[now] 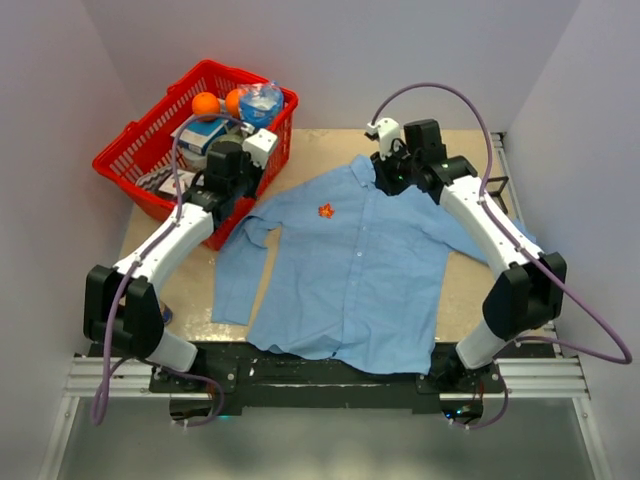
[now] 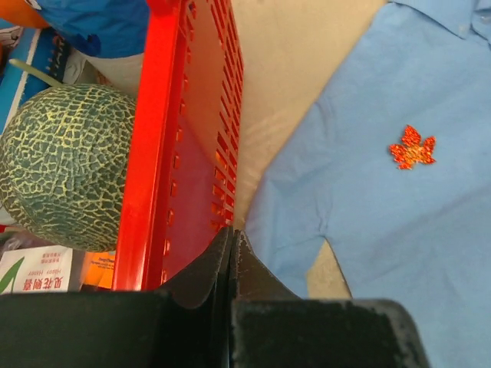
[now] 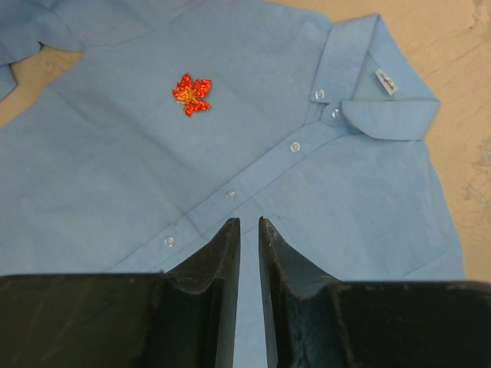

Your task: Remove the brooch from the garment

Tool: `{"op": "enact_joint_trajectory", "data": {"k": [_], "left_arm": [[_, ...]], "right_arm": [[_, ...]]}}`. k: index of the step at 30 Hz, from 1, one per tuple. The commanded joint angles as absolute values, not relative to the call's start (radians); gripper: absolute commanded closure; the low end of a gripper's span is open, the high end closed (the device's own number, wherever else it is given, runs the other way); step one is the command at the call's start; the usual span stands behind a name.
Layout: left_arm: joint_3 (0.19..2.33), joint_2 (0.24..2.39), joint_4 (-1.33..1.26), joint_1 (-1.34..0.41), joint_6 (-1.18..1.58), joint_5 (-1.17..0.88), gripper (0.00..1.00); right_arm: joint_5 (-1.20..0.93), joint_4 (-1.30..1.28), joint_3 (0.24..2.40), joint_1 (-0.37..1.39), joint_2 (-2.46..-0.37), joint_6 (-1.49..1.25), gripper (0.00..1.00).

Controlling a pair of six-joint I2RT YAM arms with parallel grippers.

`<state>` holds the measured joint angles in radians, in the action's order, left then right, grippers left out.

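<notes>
One garment (image 1: pixel 350 270), a light blue shirt, lies flat and face up on the table (image 1: pixel 470 290), collar at the far side. A single brooch (image 1: pixel 326 210), a red-orange leaf-like ornament, sits on the chest panel beside the button placket. The right wrist view shows five buttons along that placket. At the far left stands one red basket (image 1: pixel 130 140) holding two oranges (image 1: pixel 205 103), one netted melon (image 2: pixel 65 165) and some packets. Of the two arms, the left one stretches forward from its base, and the left gripper (image 2: pixel 232 238) hangs over the basket's wall, next to the shirt's sleeve, fingers pressed together with nothing between them. The right arm bends at the elbow and reaches inward to the collar. The right gripper (image 3: pixel 248 226) hovers above the placket, well apart from the brooch, its fingers parted by only a narrow slit and holding nothing.
</notes>
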<state>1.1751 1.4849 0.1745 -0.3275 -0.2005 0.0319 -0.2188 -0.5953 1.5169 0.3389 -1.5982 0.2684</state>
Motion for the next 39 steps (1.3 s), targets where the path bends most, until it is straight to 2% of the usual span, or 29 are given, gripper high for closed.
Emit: {"op": "enact_joint_trajectory", "data": {"k": [1,2,3,4,5,7,11,17,22,27,32,39], "left_arm": [[1.244,1.535,0.103,-0.285,-0.199,0.051,1.00],[1.255,1.543,0.119,-0.297,-0.202,-0.072,0.99],[1.265,1.557,0.129,-0.305,-0.212,-0.145,0.89],[1.270,1.563,0.132,-0.317,-0.216,-0.205,0.60],[1.269,1.571,0.126,-0.348,-0.198,-0.278,0.46],[1.281,1.606,0.117,-0.388,-0.161,-0.302,0.29],[1.353,1.699,0.133,-0.475,-0.069,-0.299,0.30],[1.549,1.929,0.255,-0.472,-0.046,-0.353,0.45],[1.657,2.100,0.262,-0.472,-0.064,-0.345,0.55],[1.704,2.183,0.249,-0.474,-0.038,-0.362,0.53],[1.713,2.210,0.232,-0.476,-0.018,-0.331,0.46],[1.713,2.233,0.232,-0.482,-0.009,-0.333,0.46]], "right_arm": [[-0.206,-0.543,1.559,0.341,-1.631,0.245,0.79],[-0.206,-0.542,1.554,0.341,-1.634,0.245,0.79],[-0.195,-0.540,1.540,0.342,-1.637,0.245,0.78],[-0.192,-0.540,1.531,0.342,-1.637,0.264,0.77],[-0.186,-0.545,1.520,0.342,-1.635,0.281,0.76],[-0.146,-0.548,1.494,0.342,-1.629,0.320,0.76],[-0.127,-0.549,1.470,0.315,-1.632,0.345,0.75],[-0.290,-0.483,1.405,0.299,-1.713,0.324,0.83],[-0.325,-0.480,1.421,0.298,-1.793,0.146,0.86],[-0.353,-0.417,1.368,0.301,-1.804,0.113,0.86],[-0.350,-0.439,1.391,0.299,-1.874,0.115,0.86],[-0.342,-0.445,1.424,0.299,-1.924,0.095,0.86]]}}
